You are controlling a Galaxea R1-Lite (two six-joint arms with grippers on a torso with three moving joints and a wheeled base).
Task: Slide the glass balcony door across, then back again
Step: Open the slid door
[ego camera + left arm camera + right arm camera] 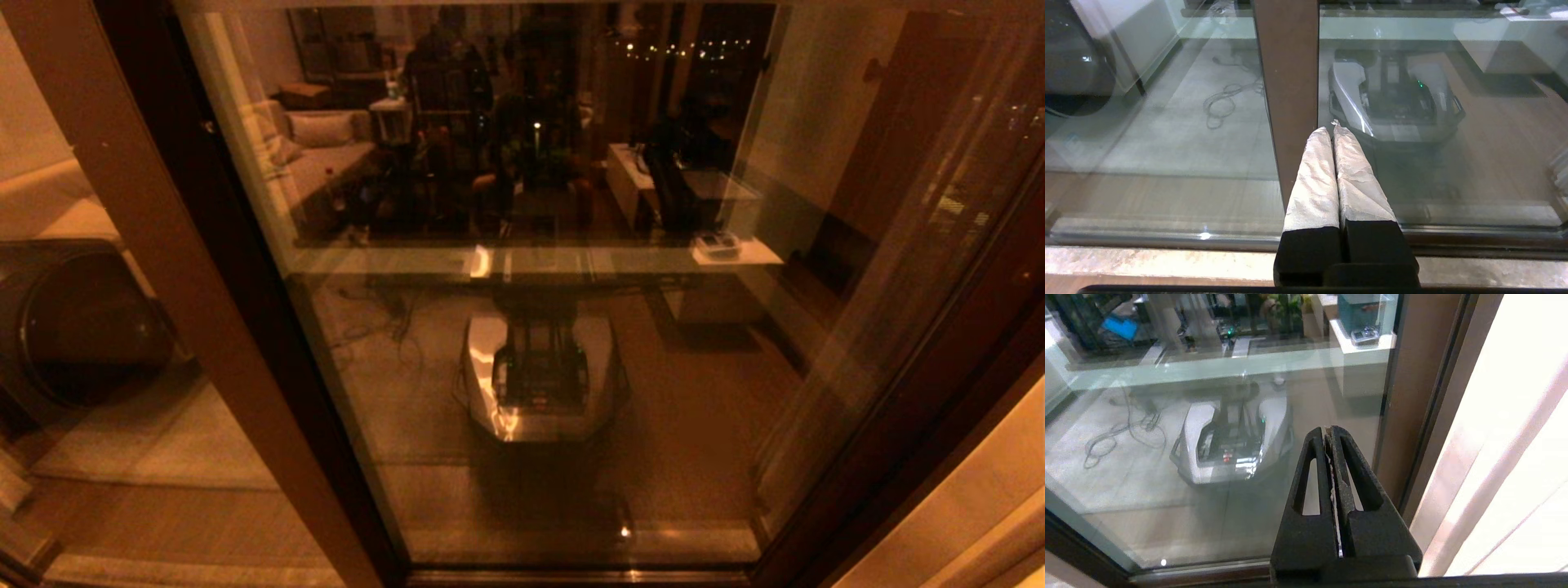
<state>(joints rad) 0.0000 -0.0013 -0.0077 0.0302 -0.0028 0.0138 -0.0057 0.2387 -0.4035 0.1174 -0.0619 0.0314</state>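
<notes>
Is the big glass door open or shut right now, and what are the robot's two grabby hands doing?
glass balcony door: looks slid fully across the opening, no gap visible at either side.
left gripper: shut, holding nothing, tips beside the brown door post, contact unclear.
right gripper: shut, holding nothing, pointed at the glass near the right-hand frame.
</notes>
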